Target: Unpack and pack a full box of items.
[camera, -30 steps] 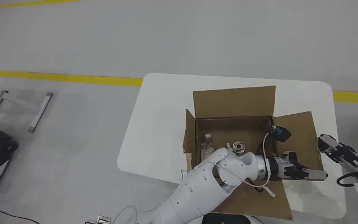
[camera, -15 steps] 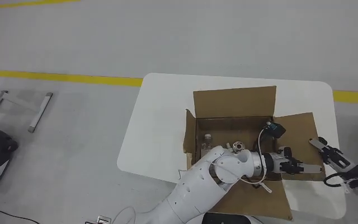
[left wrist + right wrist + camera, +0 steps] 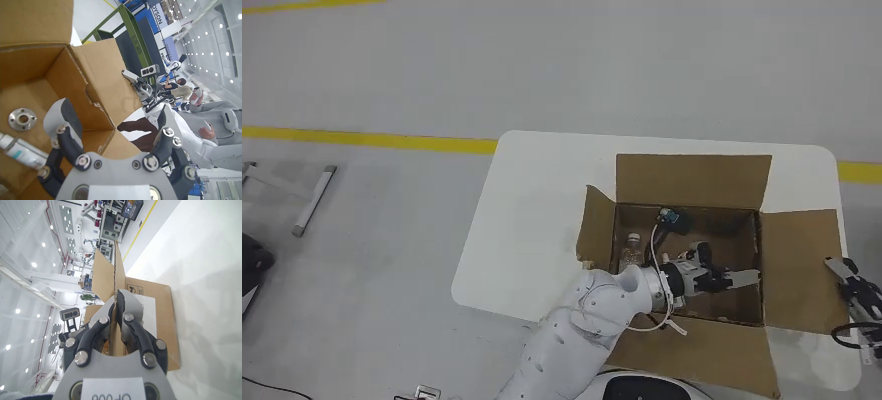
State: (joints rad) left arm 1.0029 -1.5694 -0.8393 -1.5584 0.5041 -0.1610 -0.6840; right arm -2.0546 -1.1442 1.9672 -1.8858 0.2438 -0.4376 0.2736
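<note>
Since a second earlier, the cardboard box (image 3: pixel 690 180) had slid toward my right across the white table (image 3: pixel 532 220). My left end effector (image 3: pixel 740 281) had drawn back from over the right flap (image 3: pixel 802 270) to hang above the box's open interior. Its fingers stood spread apart with nothing between them, dark pads facing each other. My left forearm lay across the near wall, reaching in over it.

On the brown corrugated floor below lay a round, shiny metal flange (image 3: pixel 22 119) with a central bore and small bolt holes. Near it was a smooth white cylindrical bottle (image 3: pixel 22 149) with a teal-printed label.

My right end effector (image 3: pixel 117 298) was clamped on the ragged corrugated edge of the right flap, near the table's right-hand edge. All four flaps stood open, leaving the mouth unobstructed. Bare table stretched away on the box's left side.
</note>
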